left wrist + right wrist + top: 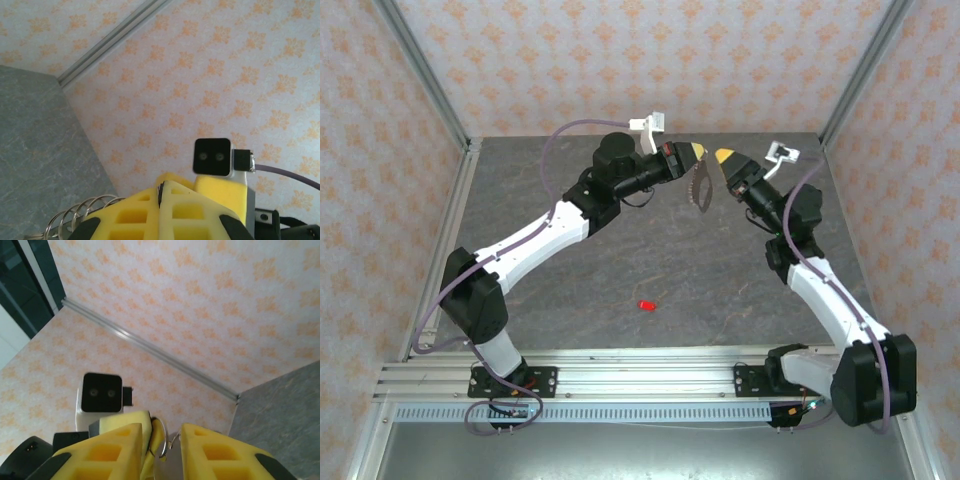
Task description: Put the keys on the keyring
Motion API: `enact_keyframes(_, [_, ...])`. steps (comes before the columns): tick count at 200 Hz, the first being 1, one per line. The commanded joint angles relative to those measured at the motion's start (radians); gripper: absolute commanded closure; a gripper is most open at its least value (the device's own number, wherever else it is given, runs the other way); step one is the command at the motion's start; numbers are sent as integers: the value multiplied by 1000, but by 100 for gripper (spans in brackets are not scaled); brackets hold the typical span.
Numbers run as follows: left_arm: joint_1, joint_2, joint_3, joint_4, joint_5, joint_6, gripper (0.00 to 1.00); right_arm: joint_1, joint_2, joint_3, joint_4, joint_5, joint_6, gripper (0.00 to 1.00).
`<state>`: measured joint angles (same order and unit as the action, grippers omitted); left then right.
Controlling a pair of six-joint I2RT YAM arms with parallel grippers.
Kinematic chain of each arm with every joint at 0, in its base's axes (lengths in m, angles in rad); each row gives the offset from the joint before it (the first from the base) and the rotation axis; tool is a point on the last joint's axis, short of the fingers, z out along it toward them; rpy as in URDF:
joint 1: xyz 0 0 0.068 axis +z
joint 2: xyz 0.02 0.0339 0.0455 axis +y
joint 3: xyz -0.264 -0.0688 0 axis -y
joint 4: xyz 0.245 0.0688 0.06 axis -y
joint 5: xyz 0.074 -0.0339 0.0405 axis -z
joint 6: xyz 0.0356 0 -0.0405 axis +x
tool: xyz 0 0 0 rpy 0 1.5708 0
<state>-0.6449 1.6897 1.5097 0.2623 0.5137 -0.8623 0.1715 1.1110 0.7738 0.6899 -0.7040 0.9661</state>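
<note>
Left jaws clench the keyring [700,190] aloft, seemingly to steady it; right jaws stand parted around it; keys [647,305] lie on tabletop [720,290]

The top external camera sits high behind the arm bases. It looks down and forward over the whole table [570,270] and is well apart from the keyring [700,187]. Each wrist camera sits just behind the keyring, on opposite sides of it, looking past its own yellow fingers [135,215] up at the patterned wall [200,75]. Both wrist views share the keyring. Just beyond it, the left wrist view shows the right camera box [214,157] and the right wrist view shows the left camera box [101,392].
</note>
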Motion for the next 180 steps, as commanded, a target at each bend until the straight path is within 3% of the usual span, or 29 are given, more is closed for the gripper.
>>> enact_keyframes(1, [33, -14, 91, -44, 110, 72, 100, -53, -52, 10, -54, -31, -50, 73])
enact_keyframes(61, [106, 90, 307, -228, 421, 152, 100, -78, -20, 82, -19, -169, -49, 65])
enact_keyframes(88, [113, 141, 383, -302, 499, 198, 100, -76, -7, 106, 18, -212, -29, 63])
enact_keyframes(180, [113, 188, 452, -360, 549, 235, 100, -35, 12, 103, 35, -215, -32, 61])
